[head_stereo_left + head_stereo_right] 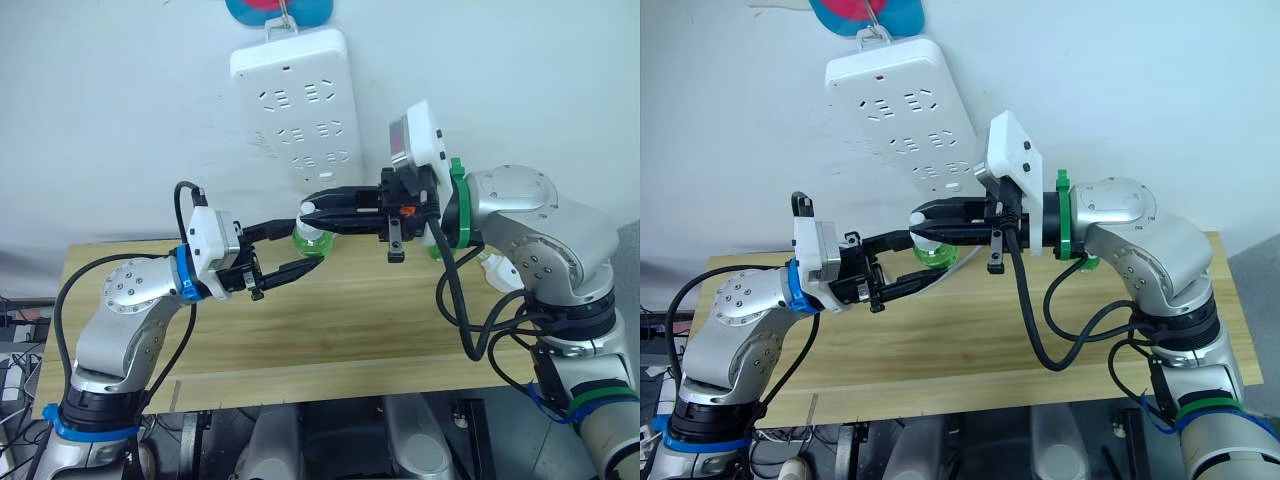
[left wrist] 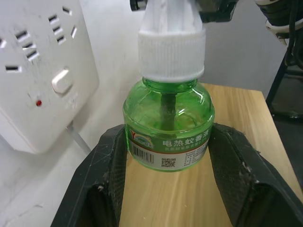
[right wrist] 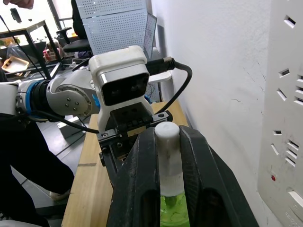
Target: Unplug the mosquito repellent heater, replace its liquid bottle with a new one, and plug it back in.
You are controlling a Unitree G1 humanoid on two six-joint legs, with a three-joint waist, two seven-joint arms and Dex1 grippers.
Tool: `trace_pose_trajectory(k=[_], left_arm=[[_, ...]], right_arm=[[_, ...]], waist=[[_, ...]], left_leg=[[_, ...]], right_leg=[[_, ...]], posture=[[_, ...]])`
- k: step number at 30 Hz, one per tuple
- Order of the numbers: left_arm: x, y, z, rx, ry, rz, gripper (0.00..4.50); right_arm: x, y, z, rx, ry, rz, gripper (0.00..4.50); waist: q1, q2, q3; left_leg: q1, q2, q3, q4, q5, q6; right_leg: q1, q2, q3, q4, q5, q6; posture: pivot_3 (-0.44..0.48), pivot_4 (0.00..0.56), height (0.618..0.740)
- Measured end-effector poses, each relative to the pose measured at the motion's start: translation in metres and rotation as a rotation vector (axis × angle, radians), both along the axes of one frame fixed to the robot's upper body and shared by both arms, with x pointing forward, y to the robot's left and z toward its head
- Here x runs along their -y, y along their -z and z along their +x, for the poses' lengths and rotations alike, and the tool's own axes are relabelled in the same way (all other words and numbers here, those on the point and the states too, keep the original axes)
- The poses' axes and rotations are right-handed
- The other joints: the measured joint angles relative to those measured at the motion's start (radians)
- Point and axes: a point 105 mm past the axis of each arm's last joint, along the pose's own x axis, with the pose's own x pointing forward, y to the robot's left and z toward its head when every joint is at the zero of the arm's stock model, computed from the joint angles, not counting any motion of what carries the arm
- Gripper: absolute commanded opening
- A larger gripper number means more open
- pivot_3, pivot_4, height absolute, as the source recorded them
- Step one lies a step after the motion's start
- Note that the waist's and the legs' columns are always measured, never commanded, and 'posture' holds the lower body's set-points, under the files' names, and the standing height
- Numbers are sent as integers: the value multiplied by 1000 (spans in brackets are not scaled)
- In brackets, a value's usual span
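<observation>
The green liquid bottle stands upright in mid-air above the wooden counter, its long axis vertical, white ribbed screw cap at 12 o'clock and flat base at 6. It hangs just in front of the white wall, below the long white power strip, at about the centre of the head views. The bottle is translucent green plastic, round-shouldered, with a dark wick down the middle and a printed label with barcode around its lower body.

The left end effector grasps the bottle's body, its two matte black fingers pressed to opposite sides at label height. The right end effector is clenched on the white top, which is smooth and rounded at its tip.

The bottle's base is in plain view between the left fingers, and the label's small print is hard to make out. The right end effector covers most of the cap in the head views.
</observation>
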Motion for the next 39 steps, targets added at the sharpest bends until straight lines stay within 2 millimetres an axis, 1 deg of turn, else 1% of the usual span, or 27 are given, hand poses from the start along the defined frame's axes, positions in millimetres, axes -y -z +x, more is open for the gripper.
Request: trace_pose_trajectory(k=[8,18,23,28,32,39], left_arm=[[-1,4,-2,-10,13,14,2233],[-3,9,-3,-8,8,29,2233],[-9,19,-3,-30,-12,29,2233],[-13,27,-4,-34,-17,41,2233],[-15,29,-2,-24,-29,29,2233],[-17,31,1,-11,-43,27,2233]], right_arm=[[1,0,-2,2,-26,-11,267],[1,-3,1,5,-35,-8,267],[1,-10,1,30,-37,-4,267],[6,-15,7,33,-15,8,267],[8,-19,5,48,-25,1,267],[12,-20,3,48,-37,-15,267]], waist=[[0,0,0],[-1,0,0],[-4,0,0],[-9,0,0],[-11,0,0],[-23,0,0]], left_leg=[[0,0,0,0,0,0],[0,0,0,0,0,0],[0,0,0,0,0,0],[0,0,0,0,0,0],[0,0,0,0,0,0],[0,0,0,0,0,0]], right_leg=[[0,0,0,0,0,0],[0,0,0,0,0,0],[0,0,0,0,0,0],[0,0,0,0,0,0],[0,0,0,0,0,0],[0,0,0,0,0,0]], posture=[[-209,367,740],[-215,360,740],[-222,359,740],[-228,356,740],[-233,353,740],[-235,352,740]])
